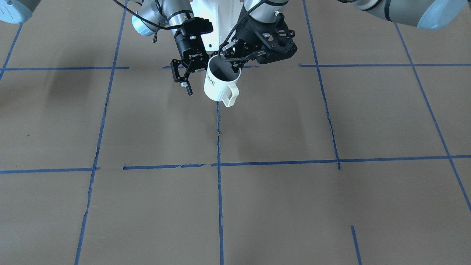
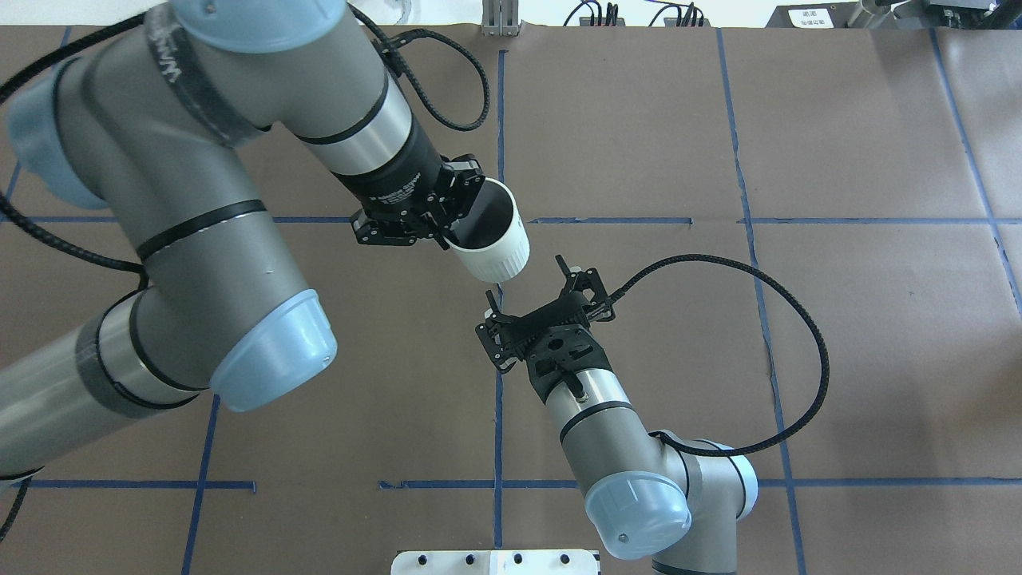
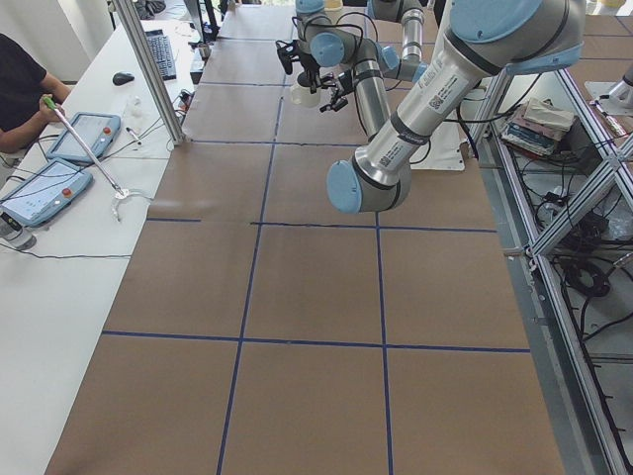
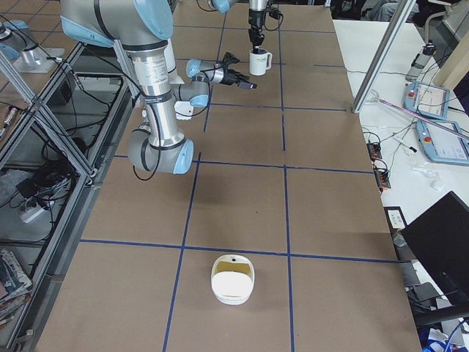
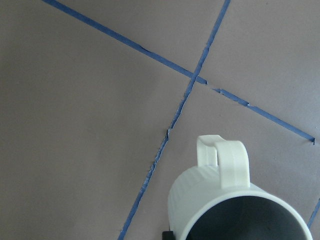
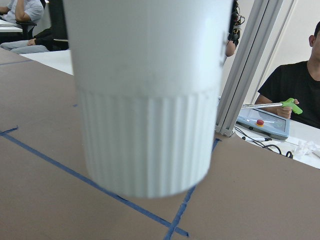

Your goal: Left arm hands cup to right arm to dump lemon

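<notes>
Exterior front-facing view: the cup hung clear of the worktop, mouth up and slightly tilted, with its handle turned toward the operators' side. The left gripper sat above the cup, its fingers closed on the rim wall with one finger visibly inside the mouth. This top pinch left the whole ribbed body of the cup free.

The right gripper lay level with the cup, just beside it on the side away from the handle. Its fingers were spread wide and held nothing. In the overhead view the open fingers pointed at the lower part of the cup, which stood just ahead of the gap rather than between them. The right wrist-mounted view was nearly filled by the cup's side and base, which agrees with a sideways release of the body.

The lemon showed in no view. The left wrist-mounted view took in only part of the grey interior, so whether the fruit lay inside could not be told.

Judged stage: the right gripper had already let go of the cup, and the left gripper had it. The left fingers were carrying the cup away from the empty right fingers.
</notes>
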Robot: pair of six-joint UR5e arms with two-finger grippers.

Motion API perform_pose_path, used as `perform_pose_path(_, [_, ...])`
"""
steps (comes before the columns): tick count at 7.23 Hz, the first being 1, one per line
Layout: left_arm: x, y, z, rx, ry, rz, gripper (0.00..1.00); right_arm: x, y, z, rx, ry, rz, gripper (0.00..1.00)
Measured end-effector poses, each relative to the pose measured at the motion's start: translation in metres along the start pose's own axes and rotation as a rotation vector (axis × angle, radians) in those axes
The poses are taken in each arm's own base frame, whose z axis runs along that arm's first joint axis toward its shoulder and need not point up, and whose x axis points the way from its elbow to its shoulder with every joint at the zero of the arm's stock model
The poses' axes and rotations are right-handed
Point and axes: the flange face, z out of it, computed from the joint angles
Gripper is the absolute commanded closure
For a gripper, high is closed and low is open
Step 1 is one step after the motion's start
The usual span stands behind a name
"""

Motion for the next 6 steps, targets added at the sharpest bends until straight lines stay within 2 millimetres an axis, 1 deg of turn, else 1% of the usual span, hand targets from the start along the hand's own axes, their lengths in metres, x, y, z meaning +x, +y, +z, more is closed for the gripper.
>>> perform_pose_path(1, [-0.02, -0.006, -0.018, 0.019, 0.022, 0.007, 1.0, 0.0, -0.003, 0.0, 0.002, -0.002, 0.005, 0.0])
perform_pose_path(2, [-0.048, -0.013, -0.031, 0.038, 0.027, 0.04, 1.0, 0.005, -0.011, 0.002, 0.002, -0.013, 0.017, 0.0])
perform_pose_path(3, [-0.075, -0.021, -0.037, 0.054, 0.016, 0.09, 1.0, 0.015, -0.022, 0.005, -0.007, -0.038, 0.033, 0.0])
perform_pose_path(4, [-0.103, -0.031, -0.037, 0.065, -0.01, 0.149, 1.0, 0.033, -0.03, 0.012, -0.024, -0.061, 0.041, 0.0])
perform_pose_path(5, [-0.139, -0.043, -0.034, 0.074, -0.051, 0.219, 1.0, 0.054, -0.036, 0.021, -0.043, -0.076, 0.044, 0.0])
perform_pose_path(6, [-0.179, -0.058, -0.031, 0.078, -0.103, 0.288, 1.0, 0.082, -0.043, 0.032, -0.068, -0.09, 0.045, 0.0])
